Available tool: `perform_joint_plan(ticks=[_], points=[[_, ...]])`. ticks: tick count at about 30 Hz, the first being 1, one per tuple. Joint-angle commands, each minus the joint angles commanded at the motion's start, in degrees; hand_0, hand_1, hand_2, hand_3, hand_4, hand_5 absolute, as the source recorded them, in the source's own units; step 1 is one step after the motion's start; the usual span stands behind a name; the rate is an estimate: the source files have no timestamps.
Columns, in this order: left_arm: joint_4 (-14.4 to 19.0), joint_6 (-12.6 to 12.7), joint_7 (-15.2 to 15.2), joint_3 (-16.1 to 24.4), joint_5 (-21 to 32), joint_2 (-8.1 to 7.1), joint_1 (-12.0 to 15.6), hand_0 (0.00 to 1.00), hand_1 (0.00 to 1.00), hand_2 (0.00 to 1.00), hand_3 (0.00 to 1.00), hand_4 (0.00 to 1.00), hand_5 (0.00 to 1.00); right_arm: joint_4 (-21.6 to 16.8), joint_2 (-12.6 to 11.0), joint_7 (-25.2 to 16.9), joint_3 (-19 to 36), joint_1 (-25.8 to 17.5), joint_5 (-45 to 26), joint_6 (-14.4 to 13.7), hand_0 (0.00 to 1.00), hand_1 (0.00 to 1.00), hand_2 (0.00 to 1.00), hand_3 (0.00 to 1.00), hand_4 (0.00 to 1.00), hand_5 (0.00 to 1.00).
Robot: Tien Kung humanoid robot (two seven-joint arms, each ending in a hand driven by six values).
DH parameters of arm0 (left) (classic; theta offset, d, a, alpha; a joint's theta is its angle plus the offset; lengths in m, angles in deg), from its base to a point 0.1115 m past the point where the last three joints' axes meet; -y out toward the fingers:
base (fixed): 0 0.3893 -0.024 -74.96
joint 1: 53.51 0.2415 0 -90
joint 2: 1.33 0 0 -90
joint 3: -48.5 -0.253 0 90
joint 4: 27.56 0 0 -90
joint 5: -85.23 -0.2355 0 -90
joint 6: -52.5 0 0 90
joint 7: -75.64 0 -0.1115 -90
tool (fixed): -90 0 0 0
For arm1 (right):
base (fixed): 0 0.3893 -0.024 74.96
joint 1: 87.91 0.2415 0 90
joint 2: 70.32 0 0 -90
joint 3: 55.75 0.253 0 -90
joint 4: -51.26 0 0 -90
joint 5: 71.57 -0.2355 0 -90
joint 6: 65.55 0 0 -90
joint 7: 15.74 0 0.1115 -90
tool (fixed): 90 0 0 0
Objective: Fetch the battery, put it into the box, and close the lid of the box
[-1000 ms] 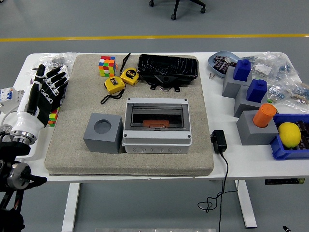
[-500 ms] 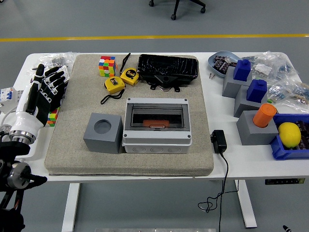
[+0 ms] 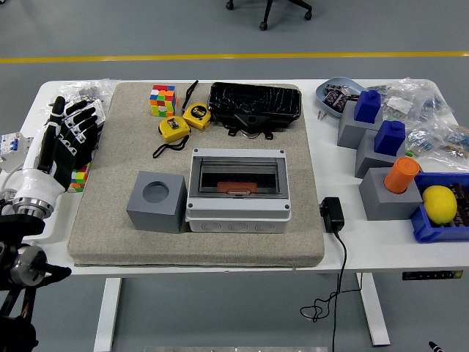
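The box (image 3: 238, 190) sits mid-mat, lid down, an orange battery (image 3: 238, 188) seemingly already inside. The left robot hand (image 3: 64, 139) hovers at the tabletop's (image 3: 344, 242) left edge, fingers spread, holding nothing.

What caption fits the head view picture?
Left robot hand open beside the mat, grey box with its clear lid shut.

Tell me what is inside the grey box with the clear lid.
Through the lid of the grey box, an orange object shows near the front of a dark interior. The frame and glare hide the rest, so what the object is stays unclear.
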Motion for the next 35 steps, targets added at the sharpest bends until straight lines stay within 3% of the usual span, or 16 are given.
perform_joint_plan(ticks=[35], points=[[-0.1, 0.2, -0.2, -0.3, 0.0, -0.03, 0.2, 0.83, 0.796, 0.732, 0.718, 0.998, 0.789, -0.1, -0.2, -0.1, -0.3, -0.1, -0.1, 0.0, 0.75, 0.697, 0.714, 0.756, 0.998, 0.998]])
